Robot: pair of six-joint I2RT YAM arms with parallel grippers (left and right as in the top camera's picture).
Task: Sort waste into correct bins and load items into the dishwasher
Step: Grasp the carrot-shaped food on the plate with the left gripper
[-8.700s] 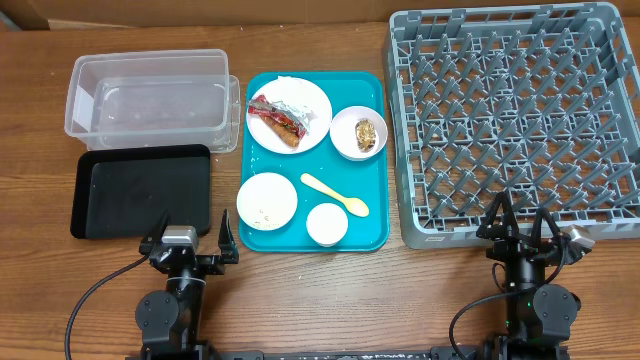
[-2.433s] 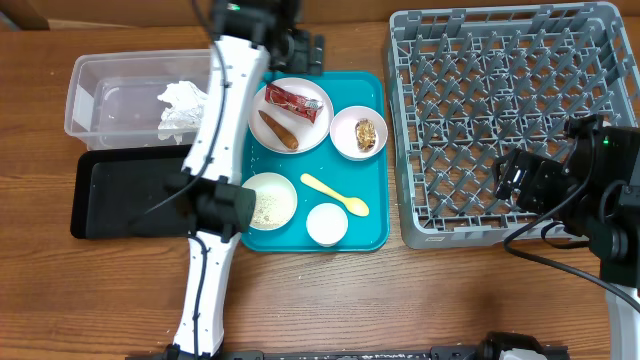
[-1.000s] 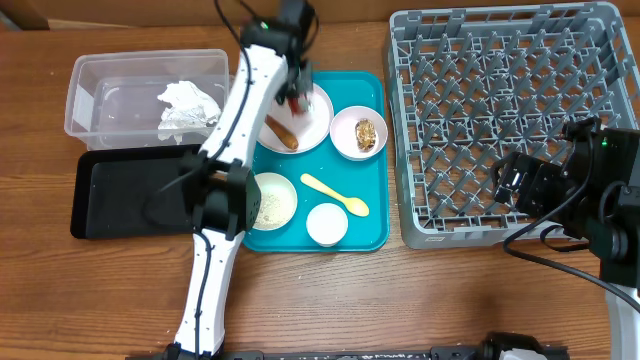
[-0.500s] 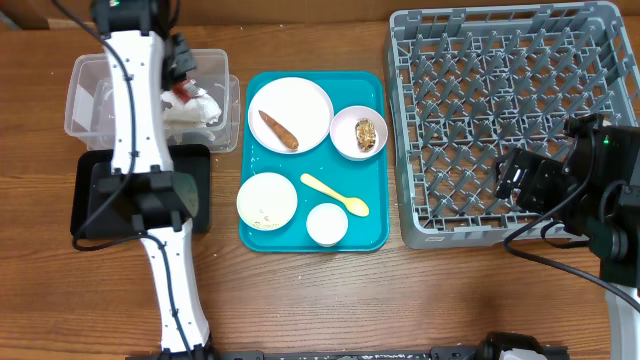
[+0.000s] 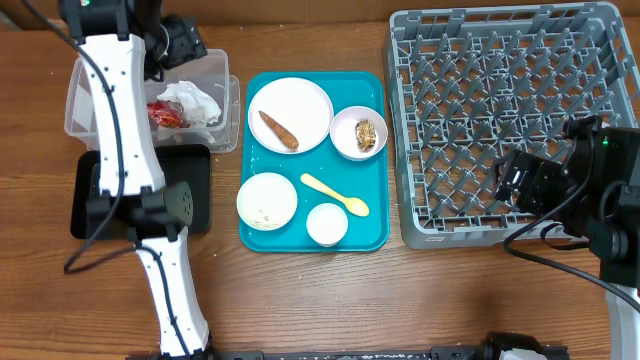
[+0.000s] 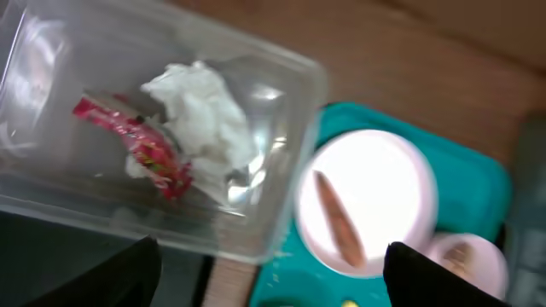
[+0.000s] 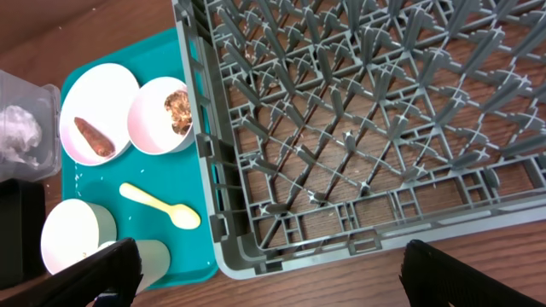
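The red-and-silver wrapper (image 5: pixel 165 113) lies in the clear tub (image 5: pixel 95 75) beside the crumpled napkin (image 5: pixel 196 100); both also show in the left wrist view, wrapper (image 6: pixel 136 149) and napkin (image 6: pixel 205 119). My left gripper (image 5: pixel 185 45) (image 6: pixel 273 281) hangs open and empty above the tub's right end. The sausage (image 5: pixel 278 130) lies on the white plate (image 5: pixel 305 100). One bowl (image 5: pixel 345 145) holds the brown lump (image 5: pixel 364 133); another bowl (image 5: pixel 267 200) holds rice grains. The spoon (image 5: pixel 335 195) and cup (image 5: pixel 327 224) sit on the teal tray (image 5: pixel 375 90). My right gripper (image 5: pixel 520 180) (image 7: pixel 290 281) is open over the grey dish rack's (image 5: pixel 515 40) front edge.
The black tray (image 5: pixel 195 190) lies in front of the clear tub, partly under my left arm. The rack (image 7: pixel 358 128) holds no dishes. A plain brown panel runs along the table's back edge.
My left gripper took the wrapper off the plate, carried it left over the clear tub and let it go; it now lies in the tub. The right arm has moved up.
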